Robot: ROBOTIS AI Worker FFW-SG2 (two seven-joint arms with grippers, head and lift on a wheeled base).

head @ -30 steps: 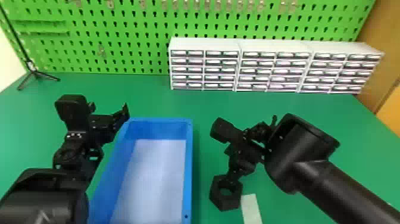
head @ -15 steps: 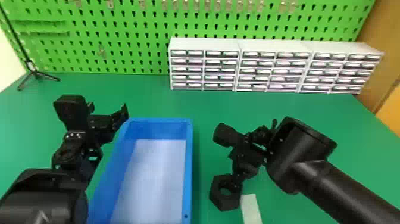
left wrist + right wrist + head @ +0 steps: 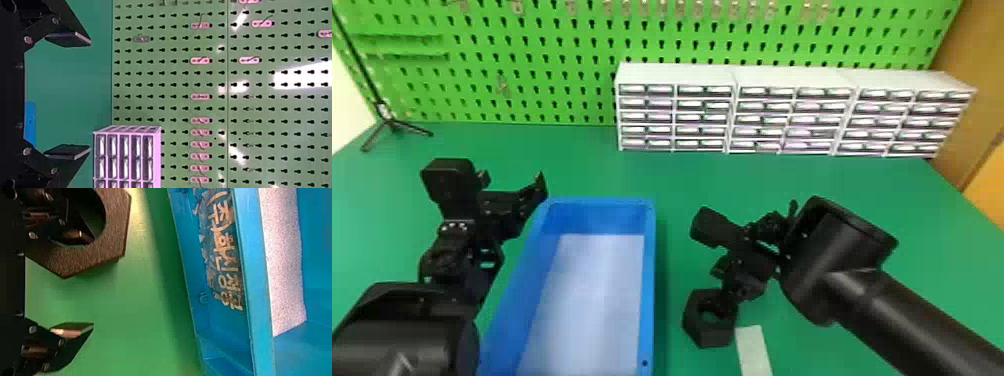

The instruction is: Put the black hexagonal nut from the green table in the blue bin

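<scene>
We are looking across a flat green worktop (image 3: 662, 177), and behind it a bright green perforated pegboard (image 3: 547, 70) is standing upright. In front of that board, a row of white cabinets with small drawers (image 3: 677, 77) is running along the far side, towards our right. Nearer us, a blue rectangular plastic bin with a white sheet on its floor (image 3: 648, 280) is sitting between the two black robot arms. A thin black tripod (image 3: 392, 122) is standing at the far left.

The left pincer (image 3: 511, 180) is hanging near the bin's far left corner; in the left wrist view we are seeing its two flat fingers spreading wide, with nothing between them. The right pincer (image 3: 742, 280) is hovering low to the right of the bin. In the right wrist view its fingers are also standing wide: one is lying over or in the nut's hole, we cannot tell which, while the other is staying clear outside, so one side of the nut is lying between them, ungripped.

The black hexagonal nut with a round hole (image 3: 709, 332) is resting on the worktop, right of the bin and outside it. Just beside it, a narrow whitish strip (image 3: 753, 350) is lying flat.
</scene>
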